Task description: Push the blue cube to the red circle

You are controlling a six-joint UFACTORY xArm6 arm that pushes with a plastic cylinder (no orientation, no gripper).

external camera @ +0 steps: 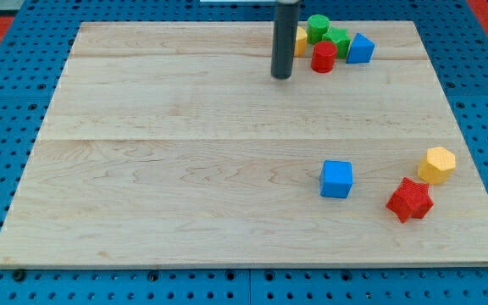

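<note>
Rod tip point(281, 77), no gripper to open or close, sits near the red circle point(323, 58) at the view's top, well apart from the blue cube point(336, 180) lower right; risk: an off-centre push could veer it into the red star point(410, 200).

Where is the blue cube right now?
The blue cube sits on the board toward the view's bottom right, just left of the red star, far from my tip.

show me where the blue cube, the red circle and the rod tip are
blue cube point(336, 179), camera view, on its top face.
red circle point(323, 57), camera view, on its side wall, in the cluster at the view's top.
my tip point(281, 76), camera view, at the rod's very end, left of that cluster.
</note>
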